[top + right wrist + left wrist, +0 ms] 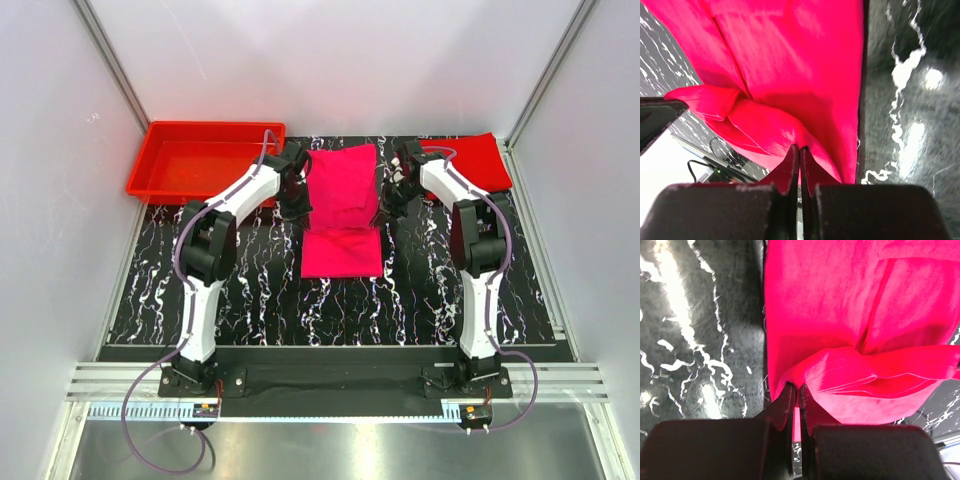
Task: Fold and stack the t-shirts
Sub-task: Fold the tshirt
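Top external view: magenta-pink t-shirt (340, 215) at the middle of the table (250, 300), narrowed to a long strip running from near to far. Far part flat on the table; near part's end held raised between the left arm (225, 215) and the right arm (470, 225).

Left wrist view: left jaws pinched tight on the left edge of the pink cloth, with a stitched hem drooping just beyond.

Right wrist view: right jaws likewise pinched tight on the opposite edge.

Red t-shirt (478, 160) at the far right corner of the table, well apart from the pink one and partly hidden behind the right arm. Folded or merely laid flat: not to be told from here. Red tray (200, 127) at the far left.

Judged progress: lengthwise folds on the pink shirt apparently done; crosswise fold in hand, near half being brought over the far half.

Left to do: release and flattening, any folding needed by the red shirt, then stacking of one on the other. Neither shirt stacked yet.
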Tool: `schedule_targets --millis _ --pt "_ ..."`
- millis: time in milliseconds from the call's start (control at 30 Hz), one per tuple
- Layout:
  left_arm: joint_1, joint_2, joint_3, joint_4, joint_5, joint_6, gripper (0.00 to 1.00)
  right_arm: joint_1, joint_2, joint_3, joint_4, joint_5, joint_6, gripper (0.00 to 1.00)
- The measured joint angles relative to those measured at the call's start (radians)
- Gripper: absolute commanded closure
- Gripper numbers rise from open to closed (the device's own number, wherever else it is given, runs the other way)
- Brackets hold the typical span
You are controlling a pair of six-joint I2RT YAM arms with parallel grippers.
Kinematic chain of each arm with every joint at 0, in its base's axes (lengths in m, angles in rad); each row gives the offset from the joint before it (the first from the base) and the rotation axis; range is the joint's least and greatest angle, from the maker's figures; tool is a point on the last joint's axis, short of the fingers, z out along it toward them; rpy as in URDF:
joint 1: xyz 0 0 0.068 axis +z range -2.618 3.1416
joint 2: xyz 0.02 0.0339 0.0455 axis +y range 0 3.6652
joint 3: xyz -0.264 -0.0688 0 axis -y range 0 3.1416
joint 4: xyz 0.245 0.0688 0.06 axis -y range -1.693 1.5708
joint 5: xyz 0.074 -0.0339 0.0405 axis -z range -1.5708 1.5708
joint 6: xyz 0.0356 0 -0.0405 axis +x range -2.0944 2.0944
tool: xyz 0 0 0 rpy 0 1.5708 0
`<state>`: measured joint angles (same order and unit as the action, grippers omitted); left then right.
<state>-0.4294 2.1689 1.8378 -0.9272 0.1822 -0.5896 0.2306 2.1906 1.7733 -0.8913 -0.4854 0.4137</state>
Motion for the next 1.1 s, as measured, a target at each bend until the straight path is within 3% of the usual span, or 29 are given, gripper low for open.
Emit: schedule_targets --millis 533,600,667,800,933,1100 --pt "0.039 0.093 0.146 -0.015 0.051 0.015 1.00 -0.046 0.146 0.178 -0.056 -0.036 -0.008 0.97" --pt "0.044 0.095 0.146 -0.012 0.054 0.015 0.92 -0.048 0.161 0.202 -0.062 -0.042 -0.008 0.90" --pt "0.053 0.096 0.146 -0.007 0.058 0.018 0.73 -0.051 0.177 0.232 -0.070 -0.052 -0.006 0.81" --pt "0.077 0.113 0.160 0.003 0.053 0.025 0.50 -0.061 0.222 0.311 -0.076 -0.060 -0.002 0.68" --pt "0.090 0.118 0.192 0.001 0.023 0.057 0.40 -0.087 0.280 0.415 -0.106 -0.054 -0.003 0.47" --pt "0.089 0.021 0.147 0.027 -0.016 0.105 0.40 -0.108 0.278 0.487 -0.188 0.005 -0.047 0.44"
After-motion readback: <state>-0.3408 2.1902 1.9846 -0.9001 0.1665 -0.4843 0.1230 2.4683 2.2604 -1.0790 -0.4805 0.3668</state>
